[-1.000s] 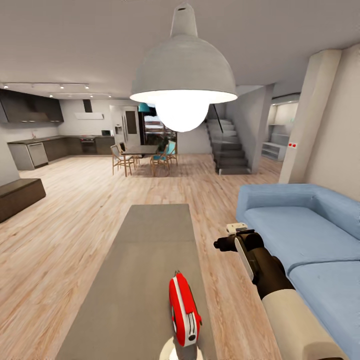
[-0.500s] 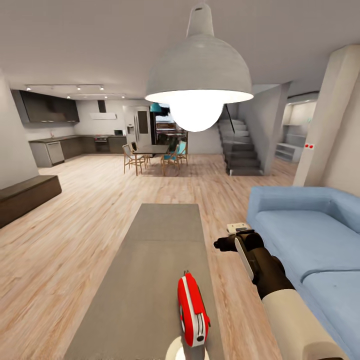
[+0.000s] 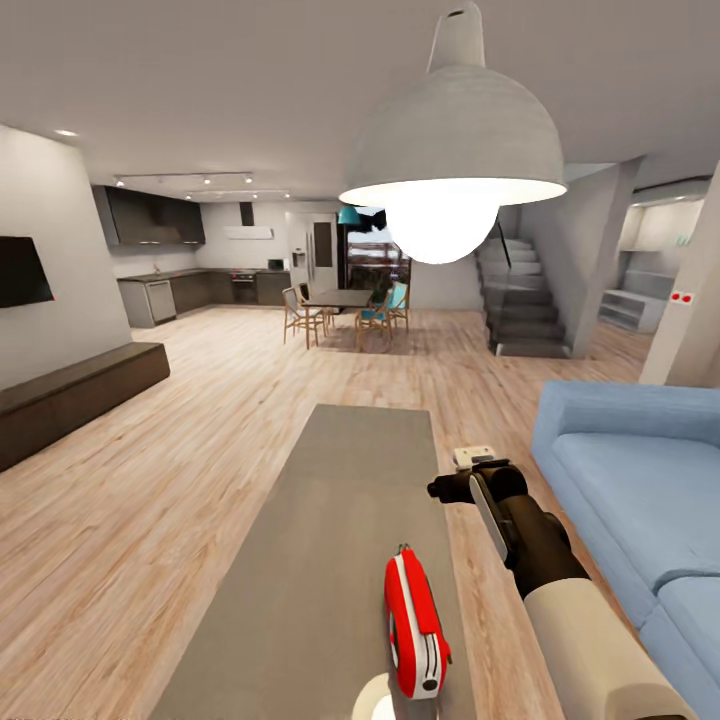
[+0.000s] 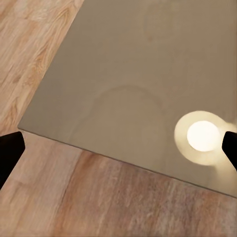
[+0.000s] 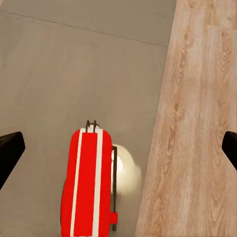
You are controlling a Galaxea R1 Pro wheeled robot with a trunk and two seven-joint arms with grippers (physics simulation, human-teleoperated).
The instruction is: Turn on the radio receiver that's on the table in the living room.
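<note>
We note the left gripper (image 4: 118,145) with fingers spread wide over the near edge of the table (image 3: 330,520). The radio receiver (image 3: 415,622) stands on that table's near right part, long axis running along the table; it is red with white bands. Our right gripper (image 5: 118,145) hangs above it, fingers apart.

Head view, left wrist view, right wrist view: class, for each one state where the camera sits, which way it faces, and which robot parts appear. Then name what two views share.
Head view: high on the robot, facing forward over the table, radio receiver and sofa; right arm shows.
Left wrist view: looks down at the table's corner and floor; dark fingertips show.
Right wrist view: looks down on the radio receiver; fingertips show.
Shared: all three see the table.
</note>
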